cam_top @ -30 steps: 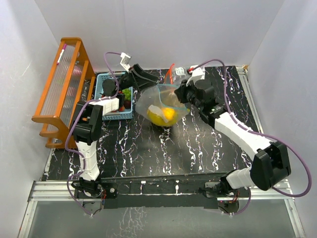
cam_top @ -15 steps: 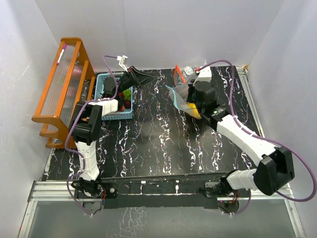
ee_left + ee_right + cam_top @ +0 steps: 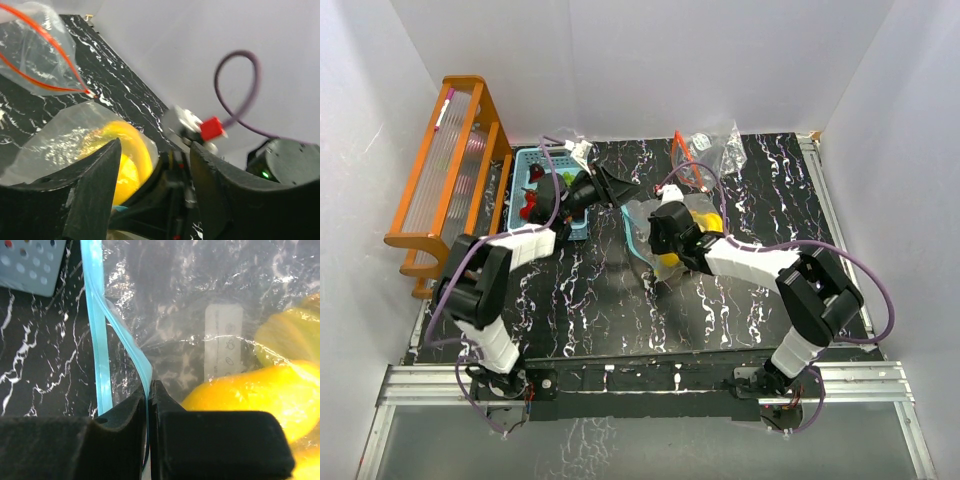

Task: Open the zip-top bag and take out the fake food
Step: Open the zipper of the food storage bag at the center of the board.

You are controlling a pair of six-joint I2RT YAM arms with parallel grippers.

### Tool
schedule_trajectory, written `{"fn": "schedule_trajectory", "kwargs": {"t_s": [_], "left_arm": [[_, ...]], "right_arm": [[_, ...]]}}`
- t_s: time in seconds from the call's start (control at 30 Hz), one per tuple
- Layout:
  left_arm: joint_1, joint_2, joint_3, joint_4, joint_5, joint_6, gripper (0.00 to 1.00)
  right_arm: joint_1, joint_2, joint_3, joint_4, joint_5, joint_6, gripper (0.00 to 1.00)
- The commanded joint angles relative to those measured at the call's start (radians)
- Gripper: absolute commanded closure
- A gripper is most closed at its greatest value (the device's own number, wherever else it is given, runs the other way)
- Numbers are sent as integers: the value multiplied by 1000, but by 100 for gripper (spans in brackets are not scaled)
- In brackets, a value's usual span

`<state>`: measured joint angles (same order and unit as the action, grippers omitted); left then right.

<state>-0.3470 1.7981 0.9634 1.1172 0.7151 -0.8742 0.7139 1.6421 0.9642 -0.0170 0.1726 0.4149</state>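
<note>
You are at the opening step. Your right hand (image 3: 149,390) is pinched fully closed on one lip of the bag (image 3: 200,300), right at the pale-blue zip strip (image 3: 97,315). The strip's two tracks split apart just ahead of the fingertips, so the mouth looks at least partly unzipped.

Your left hand (image 3: 155,150) has its jaws parted and grips nothing. The bag sits close and straight ahead of them, with the right hand beside it.

The fruit (image 3: 250,395) is inside the bag, just beside the right fingertips: smooth, glossy, yellow-orange, rounded pieces. The bag is thin, clear, crinkled and slack, so I expect it to fold away if pushed.

Next, I judge, you should bring the left jaws onto the free lip opposite the right pinch and draw the two apart, or reach through the mouth for the fruit. Aim for the stiffer strip, not the slack middle.
</note>
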Motion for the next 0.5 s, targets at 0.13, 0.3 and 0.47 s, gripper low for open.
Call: {"fn": "schedule_trajectory", "kwargs": {"t_s": [0.13, 0.3, 0.47], "left_arm": [[-184, -295, -210, -192, -268, 298, 60], [-226, -259, -253, -174, -277, 295, 70], [-226, -176, -220, -176, -308, 269, 70]], "right_arm": [[-58, -67, 84, 103, -5, 46, 92], [-66, -83, 81, 120, -13, 69, 92], [-69, -141, 57, 127, 3, 39, 92]]}}
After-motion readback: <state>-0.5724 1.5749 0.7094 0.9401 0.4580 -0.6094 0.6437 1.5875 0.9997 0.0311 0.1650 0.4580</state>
